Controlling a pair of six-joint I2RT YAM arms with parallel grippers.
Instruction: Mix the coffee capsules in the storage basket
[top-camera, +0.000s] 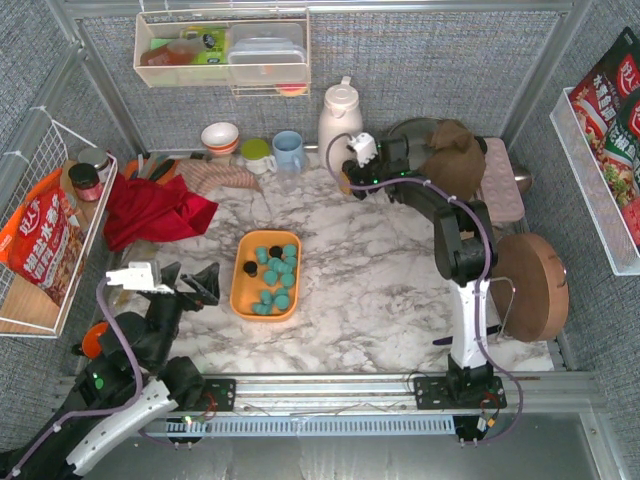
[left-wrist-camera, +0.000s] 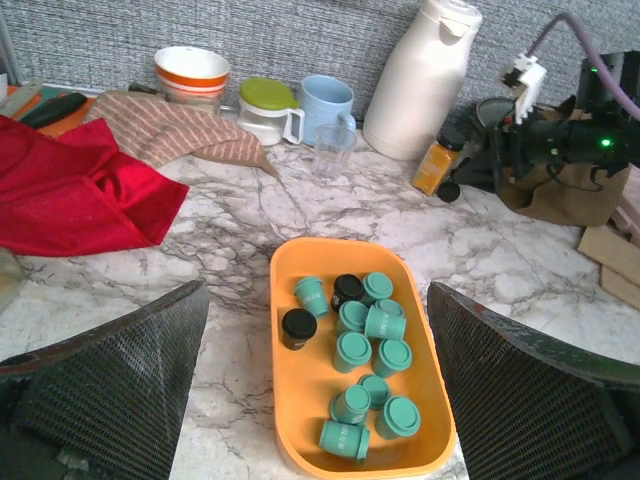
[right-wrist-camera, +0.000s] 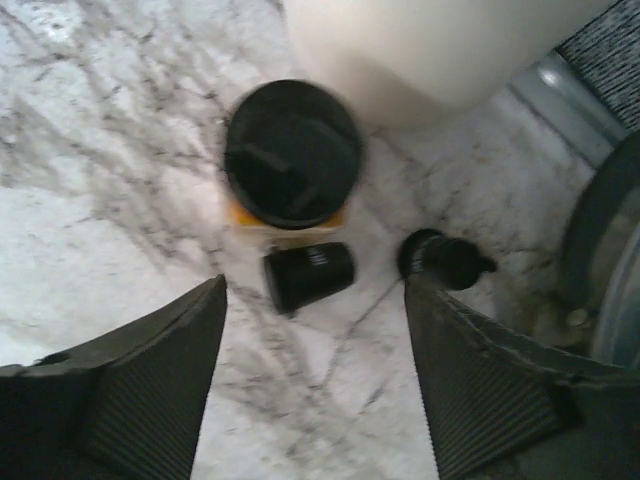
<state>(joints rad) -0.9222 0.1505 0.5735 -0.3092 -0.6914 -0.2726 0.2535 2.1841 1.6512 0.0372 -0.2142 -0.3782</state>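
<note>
Right, down by the near-left corner of the worktop (top-camera: 380, 290) the left gripper (top-camera: 193, 283) stands with its fingers spread as wide as they go and nothing between them, aimed across at the storage basket (left-wrist-camera: 300, 395), which sits about mid-worktop, a little toward the left edge. Inside lie the coffee capsules (left-wrist-camera: 372, 322), loose and jumbled, mostly teal with two black ones (left-wrist-camera: 298, 327) in the far half, some upright, some tipped over. They look light, hard-shelled and smooth, so I'd expect them to skid and roll rather than resist. A pinch across the tapered sides should hold one, or a finger swept through the heap should shuffle the lot. The basket looks like thin, stiff plastic that could slide on the marble, so its low wall is the place to steady it. Further back, at the far edge, the right gripper (right-wrist-camera: 315, 310) hangs with its jaws well apart and empty over a small black pod (right-wrist-camera: 308, 276) lying on its side on the marble, just beside an amber bottle (right-wrist-camera: 292, 155) with a black cap and the white jug (left-wrist-camera: 425, 75). Along that far edge stand a bowl (left-wrist-camera: 190, 70), a green-lidded cup (left-wrist-camera: 267, 105) and a blue mug (left-wrist-camera: 325, 100); what they hold I cannot tell.
</note>
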